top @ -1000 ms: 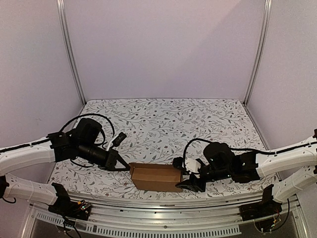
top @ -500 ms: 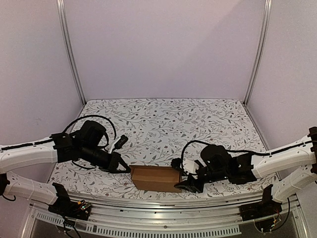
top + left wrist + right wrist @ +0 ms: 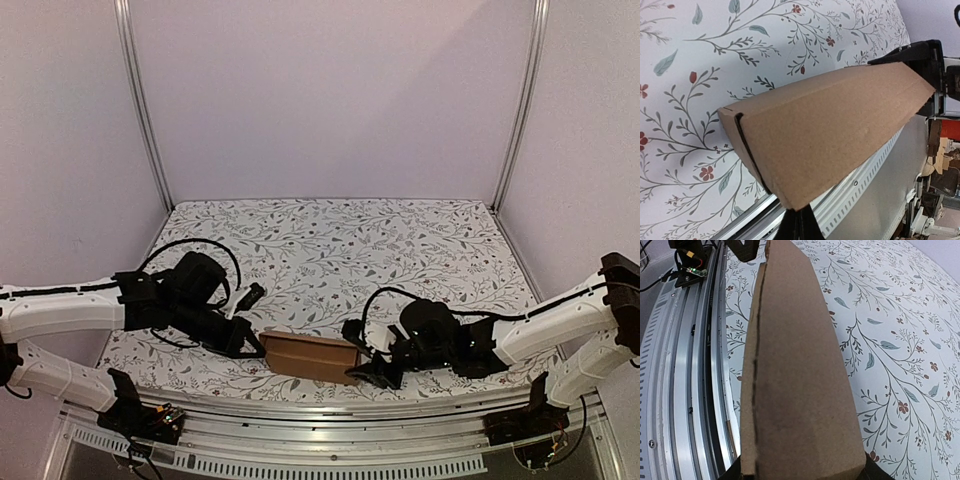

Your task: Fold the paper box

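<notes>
The paper box (image 3: 310, 356) is a closed, oblong brown carton lying on the floral cloth near the table's front edge. In the top view my left gripper (image 3: 258, 347) is at its left end and my right gripper (image 3: 368, 372) at its right end. In the left wrist view the paper box (image 3: 830, 130) fills the middle, and my left gripper (image 3: 798, 217) is shut, its tips just under the near lower corner. From the right wrist camera the paper box (image 3: 795, 380) runs away from me, and my right gripper (image 3: 802, 472) has a finger on each side of its near end.
A slotted aluminium rail (image 3: 320, 408) runs along the front edge right beside the box, also seen as the rail (image 3: 865, 182) and the rail (image 3: 685, 390). Floral cloth (image 3: 340, 250) stretches behind the box to the enclosure walls.
Both arms have sunk lower and drawn in a little. The right gripper has moved left with the box's end, and the box now looks shorter and slightly turned.
</notes>
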